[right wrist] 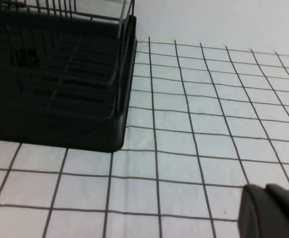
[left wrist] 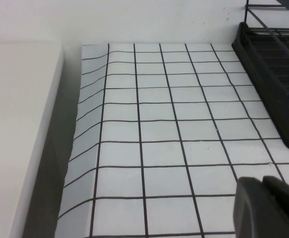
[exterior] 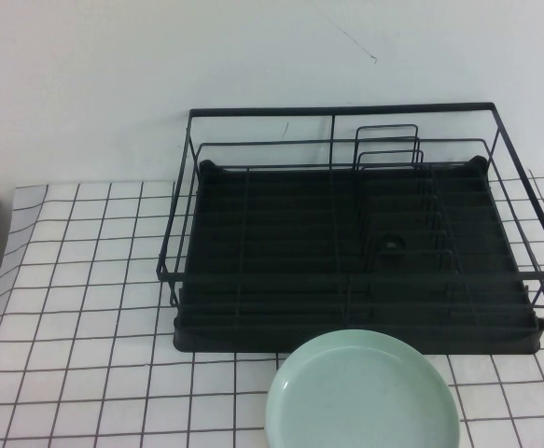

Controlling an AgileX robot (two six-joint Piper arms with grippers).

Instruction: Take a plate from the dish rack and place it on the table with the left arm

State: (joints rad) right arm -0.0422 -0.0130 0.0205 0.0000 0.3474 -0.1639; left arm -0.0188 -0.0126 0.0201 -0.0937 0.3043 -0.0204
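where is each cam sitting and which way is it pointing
High view: raised on the robot's side, angled down at the rack, the plate lying before it on the table; no arm shows.
Left wrist view: on the left arm, looking over bare grid toward the rack's corner; part of the left claw shows.
Right wrist view: on the right arm, facing the rack's other corner; part of the right claw shows.
All three share rack and table.

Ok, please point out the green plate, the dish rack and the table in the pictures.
plate (exterior: 362, 392): high view, middle of its flat face.
dish rack (exterior: 281, 252): high view, black tray base.
table (left wrist: 159, 144): left wrist view, bare tiled surface.
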